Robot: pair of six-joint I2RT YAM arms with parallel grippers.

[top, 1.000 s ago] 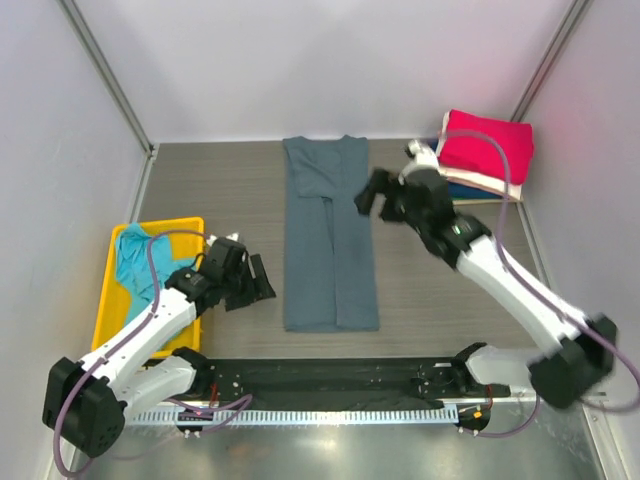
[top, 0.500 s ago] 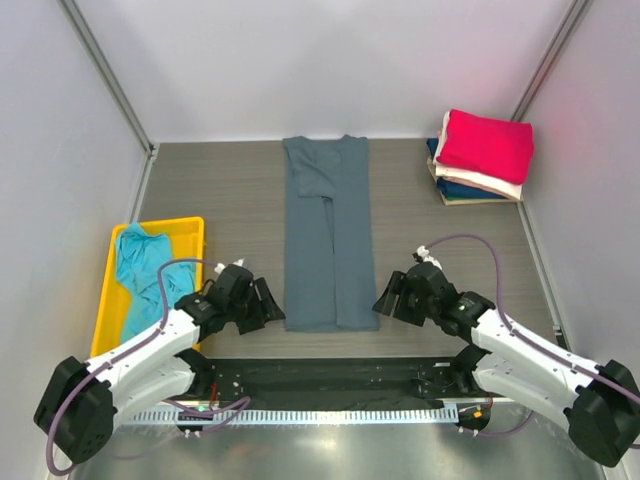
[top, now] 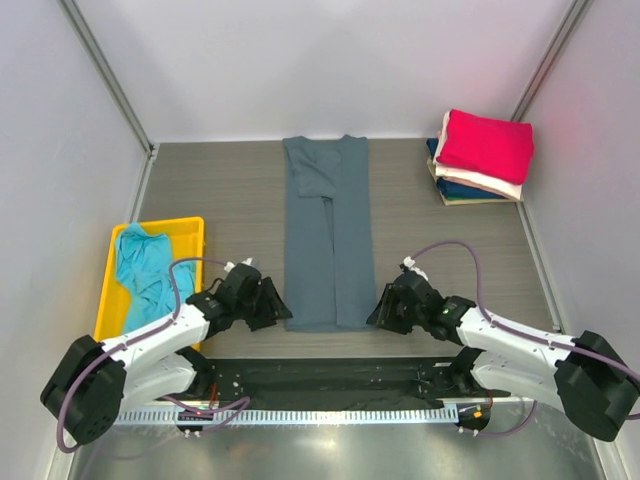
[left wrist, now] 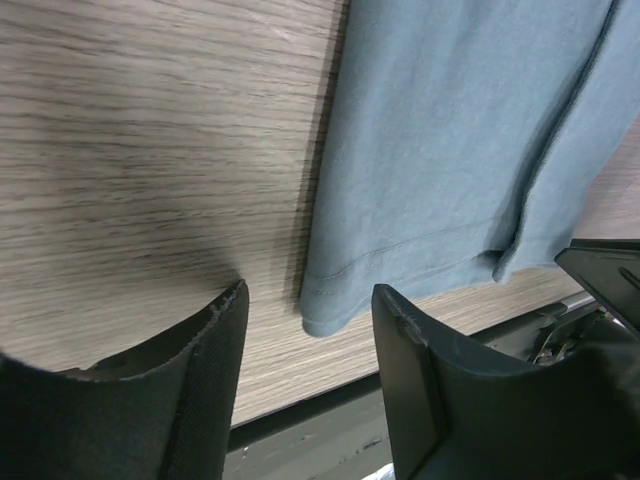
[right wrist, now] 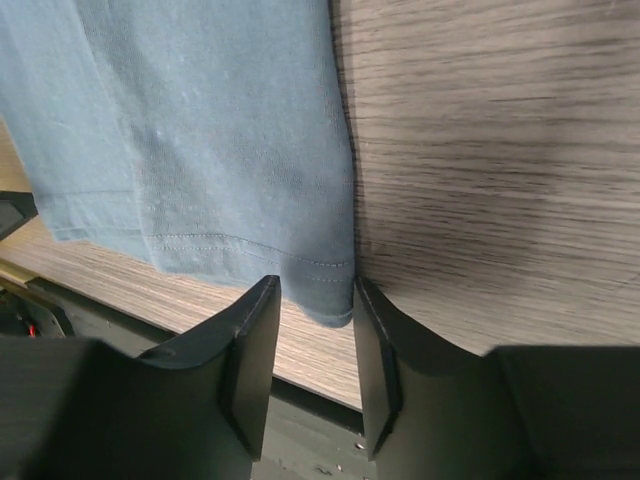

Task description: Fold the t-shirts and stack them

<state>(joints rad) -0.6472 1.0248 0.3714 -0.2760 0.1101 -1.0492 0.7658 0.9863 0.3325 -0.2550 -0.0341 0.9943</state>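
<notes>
The slate grey-blue t-shirt (top: 330,240) lies flat as a long strip folded lengthwise at the table's middle. My left gripper (top: 277,309) is low at its near-left hem corner. In the left wrist view that corner (left wrist: 325,312) sits between the open jaws (left wrist: 310,290), touching neither finger. My right gripper (top: 377,311) is at the near-right hem corner. In the right wrist view the corner (right wrist: 335,300) lies in the narrow gap of the jaws (right wrist: 317,284), close to the right finger (right wrist: 378,350). A teal t-shirt (top: 145,268) is crumpled in the bin. Crimson, cream and navy t-shirts are stacked folded (top: 485,150) at the far right.
The yellow bin (top: 112,310) stands at the left, just beside my left arm. The table's near edge with a dark rail (top: 320,378) runs just on the near side of both grippers. Grey walls close in the table on the left, right and far sides.
The right arm swung from near the stack down to the shirt's near-right corner. The left gripper slid right and nearer to the near-left corner. Both jaws have narrowed.
</notes>
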